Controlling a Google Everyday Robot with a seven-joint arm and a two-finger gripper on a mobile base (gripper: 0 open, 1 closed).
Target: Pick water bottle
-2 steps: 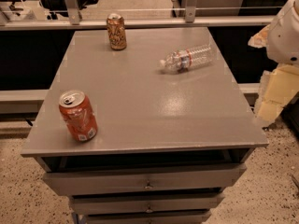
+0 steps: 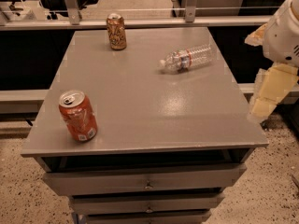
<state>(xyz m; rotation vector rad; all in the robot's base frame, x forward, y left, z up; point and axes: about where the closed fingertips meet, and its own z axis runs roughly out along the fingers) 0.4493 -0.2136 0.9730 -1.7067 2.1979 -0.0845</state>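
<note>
A grey metal counter point(image 2: 140, 101) is seen from above and from its near side, with a stack of drawers point(image 2: 145, 181) beneath its top.

The water bottle point(image 2: 188, 58) is laid on its side in the far right part of the counter, closer to the far right corner than to any other. It is clear and ribbed, with a red-and-blue label band around its middle. Its white cap is pointed toward the left edge and slightly toward the near edge, and its base is turned toward the right edge. It is touched by nothing but the counter top.

An orange soda can point(image 2: 78, 115) is stood upright near the near left corner, with its opened top visible. A second can point(image 2: 116, 31) is stood upright by the far edge, left of the middle. Both cans are well apart from the bottle.

The gripper point(image 2: 264, 101) is seen beyond the right edge of the counter, about halfway along that edge, hung below a white arm point(image 2: 285, 29) and held out over the speckled floor point(image 2: 18, 190). It is apart from the bottle and from the counter. It is spread fully open.
</note>
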